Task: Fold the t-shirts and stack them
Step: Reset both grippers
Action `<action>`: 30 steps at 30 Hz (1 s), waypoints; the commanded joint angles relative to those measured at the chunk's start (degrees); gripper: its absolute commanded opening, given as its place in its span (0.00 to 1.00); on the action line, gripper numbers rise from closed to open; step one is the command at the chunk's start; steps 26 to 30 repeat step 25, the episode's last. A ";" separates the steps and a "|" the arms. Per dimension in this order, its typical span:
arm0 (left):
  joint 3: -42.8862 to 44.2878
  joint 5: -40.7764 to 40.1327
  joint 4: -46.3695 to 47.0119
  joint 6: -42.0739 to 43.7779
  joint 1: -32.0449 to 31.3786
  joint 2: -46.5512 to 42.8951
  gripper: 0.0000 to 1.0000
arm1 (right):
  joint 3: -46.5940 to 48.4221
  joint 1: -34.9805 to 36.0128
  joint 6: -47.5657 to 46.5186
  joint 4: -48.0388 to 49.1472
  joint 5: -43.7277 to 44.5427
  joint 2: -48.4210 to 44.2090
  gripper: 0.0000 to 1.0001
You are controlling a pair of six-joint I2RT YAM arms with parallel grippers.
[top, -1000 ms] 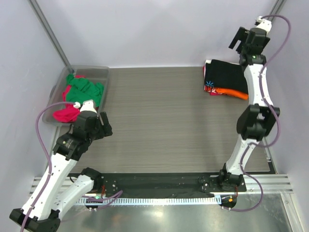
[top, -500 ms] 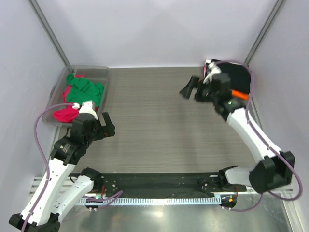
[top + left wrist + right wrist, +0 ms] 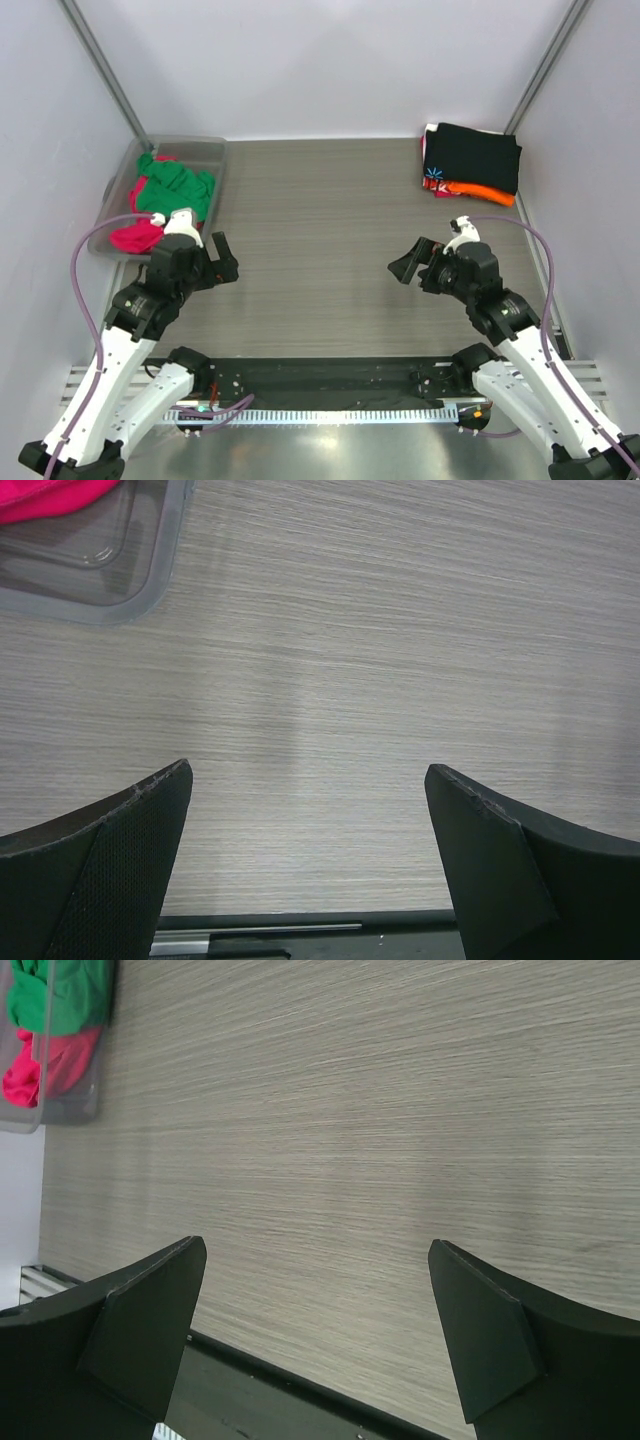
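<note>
A folded stack sits at the table's back right: the black t-shirt point(image 3: 472, 157) with a light-blue starburst on top, the red-and-white one and the orange one point(image 3: 487, 194) under it. The green t-shirt point(image 3: 170, 188) and the magenta t-shirt point(image 3: 134, 237) lie crumpled in the clear bin; both also show in the right wrist view, green point(image 3: 62, 988) above magenta point(image 3: 40, 1068). My left gripper point(image 3: 224, 261) is open and empty over the table beside the bin. My right gripper point(image 3: 408, 264) is open and empty over the table's right half, well in front of the stack.
The clear plastic bin point(image 3: 205, 146) stands at the back left; its corner shows in the left wrist view point(image 3: 130, 575). A black strip and metal rail point(image 3: 330, 380) run along the near edge. Grey walls close in the sides and back.
My right arm has swung down from high above the stack to low over the table's right half, its gripper open. The left arm has barely moved.
</note>
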 commanded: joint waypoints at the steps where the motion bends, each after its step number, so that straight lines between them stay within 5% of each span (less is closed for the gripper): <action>1: -0.11 -0.92 1.99 0.21 0.33 0.02 1.00 | 1.44 -0.07 1.65 -1.24 2.33 -0.50 1.00; 20: -0.11 -2.15 1.64 -0.23 0.25 0.37 1.00 | -0.75 -0.07 3.50 -2.82 2.50 -2.26 1.00; 30: -0.11 -2.59 1.55 -0.32 0.33 0.37 1.00 | -1.10 0.02 7.16 -3.09 10.01 -2.96 1.00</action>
